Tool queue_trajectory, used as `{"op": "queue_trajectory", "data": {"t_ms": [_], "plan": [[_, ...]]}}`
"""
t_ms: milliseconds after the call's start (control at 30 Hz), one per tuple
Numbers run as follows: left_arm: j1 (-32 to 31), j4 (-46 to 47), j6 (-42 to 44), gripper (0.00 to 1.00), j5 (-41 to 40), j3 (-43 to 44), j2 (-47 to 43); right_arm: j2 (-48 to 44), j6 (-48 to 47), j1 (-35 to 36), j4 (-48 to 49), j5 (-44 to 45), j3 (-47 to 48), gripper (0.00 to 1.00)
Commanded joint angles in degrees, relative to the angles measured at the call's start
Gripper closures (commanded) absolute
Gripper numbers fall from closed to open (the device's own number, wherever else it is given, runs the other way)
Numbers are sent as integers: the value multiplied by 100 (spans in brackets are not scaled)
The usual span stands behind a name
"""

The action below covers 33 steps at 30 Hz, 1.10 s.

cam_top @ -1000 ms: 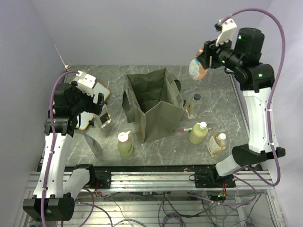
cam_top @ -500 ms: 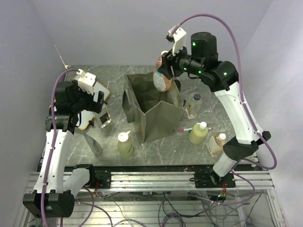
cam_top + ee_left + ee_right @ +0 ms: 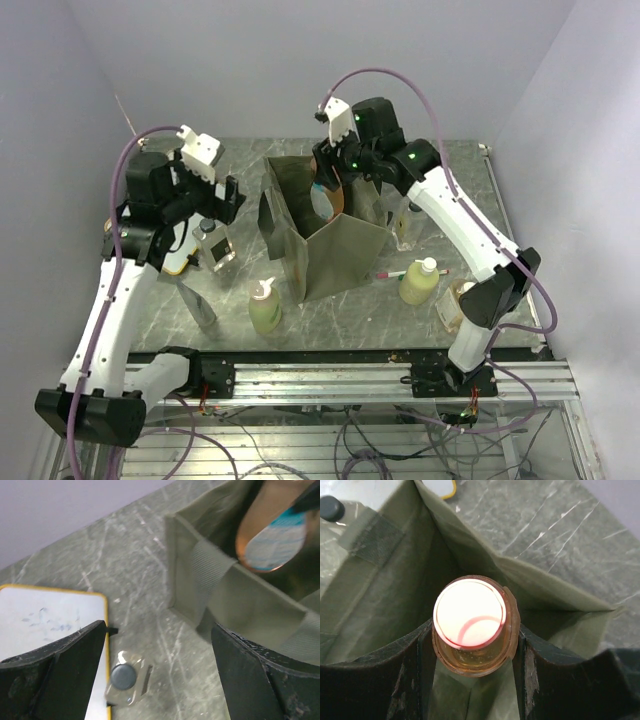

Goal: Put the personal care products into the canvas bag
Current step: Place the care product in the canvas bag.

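My right gripper (image 3: 328,186) is shut on the slim orange bottle (image 3: 324,202), holding it by its white-capped top (image 3: 469,612) inside the mouth of the olive canvas bag (image 3: 335,255). In the right wrist view the bag's walls (image 3: 395,570) surround the bottle below my right gripper (image 3: 470,656). My left gripper (image 3: 160,672) hangs open and empty above the black-lidded jar (image 3: 123,677), left of the bag. On the table stand a yellow-green bottle (image 3: 265,308), a second one (image 3: 418,283), the amber square bottle (image 3: 452,308) and a grey tube (image 3: 197,302).
A yellow-edged whiteboard (image 3: 47,620) lies left of the jar. A pen (image 3: 392,273) lies right of the bag. A clear bottle with a dark cap (image 3: 404,228) stands by the bag's right side, partly behind the right arm. The wall runs along the table's back.
The right arm swung left from the far right with the orange bottle and lowered it into the bag's mouth. The left gripper shifted right and up, toward the bag.
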Motion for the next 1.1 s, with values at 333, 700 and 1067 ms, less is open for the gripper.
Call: {"op": "queue_trajectory", "data": {"t_ms": [333,700,1067], "plan": [[-921,509,-1959,4,-138,777,1127,-237,225,-4,2016,171,-966,100],[-1013,765,-2864,11,-368,1040,1655,-283,148,-2,2369,247,-1517,100],[-1031,862,-3178,27,-175,954,1917,-364,118,2,2798,272,-2056,100]]}}
